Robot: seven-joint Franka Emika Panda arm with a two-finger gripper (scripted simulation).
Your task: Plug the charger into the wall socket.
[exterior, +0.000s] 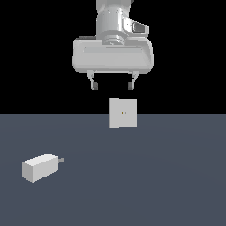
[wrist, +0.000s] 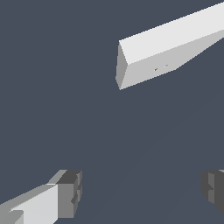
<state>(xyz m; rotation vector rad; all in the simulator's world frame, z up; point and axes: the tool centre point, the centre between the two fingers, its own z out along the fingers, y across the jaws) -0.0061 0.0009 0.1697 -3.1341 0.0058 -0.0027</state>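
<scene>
Charger (exterior: 40, 167) on floor, pincer (exterior: 112, 84) wide open, empty

No text, label, brand, number or sign readable anywhere in either view. Only two tiny dark-yellowish holes as marks on the wall socket (exterior: 123, 113), below the open pincer (exterior: 112, 85) and beyond it; no letters around them. Plain white faces on the charger (exterior: 40, 167), lying well apart from the pincer, toward the exterior view's left. Nothing printed on the pincer body.
</scene>
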